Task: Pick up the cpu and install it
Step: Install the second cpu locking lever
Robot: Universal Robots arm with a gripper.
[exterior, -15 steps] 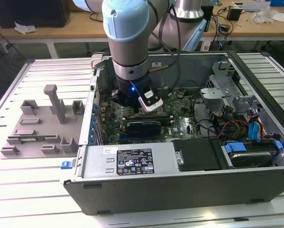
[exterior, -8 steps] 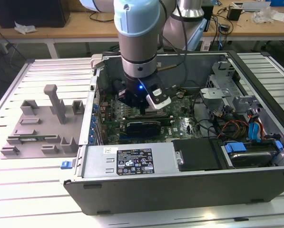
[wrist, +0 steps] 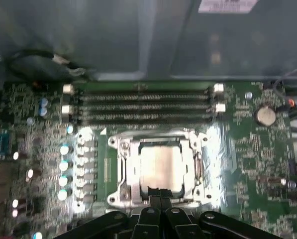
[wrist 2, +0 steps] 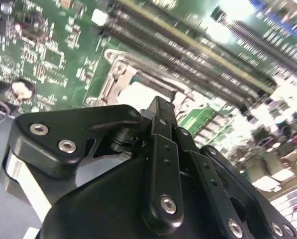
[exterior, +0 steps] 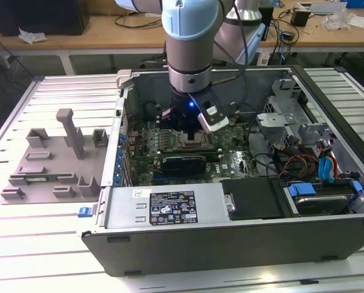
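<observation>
arm: grey arm (exterior: 191, 36) comes straight down into the open case (exterior: 230, 213), which lies on the slatted tabletop (exterior: 60, 244).
gripper: black gripper (wrist: 160, 195) sits low over the socket (wrist: 123, 172); in the exterior view it hangs at the case's centre (exterior: 191, 125), with a small blue light on the wrist.
fingers: pressed together, tips (wrist: 156, 191) meeting at the cpu's 6 o'clock edge in the first wrist view; the second wrist view shows the closed tips (wrist 2: 160, 107) just over the socket frame. Contact with the chip cannot be told.
cpu: shiny silver square (wrist: 160, 167) lying flat inside the socket's metal frame, not gripped; also seen as a pale patch (wrist 2: 138, 92) in the second wrist view.
socket: metal frame all round the cpu, on the green board (wrist: 247, 149).
ram slots: four long dark slots (wrist: 143, 104) at 12 o'clock of the socket in the first wrist view, white latches at their ends.
battery: round coin cell (wrist: 265, 115) at about 2 o'clock of the socket in the first wrist view.
fixture: grey plastic fixture (exterior: 53, 159) with blocks and a post, on the tabletop at 9 o'clock of the case in the exterior view, well apart from the gripper.
psu: metal box with label (exterior: 169, 207) along the case's near wall.
cables: blue, red and orange wires (exterior: 328, 165) at the case's 3 o'clock end.
</observation>
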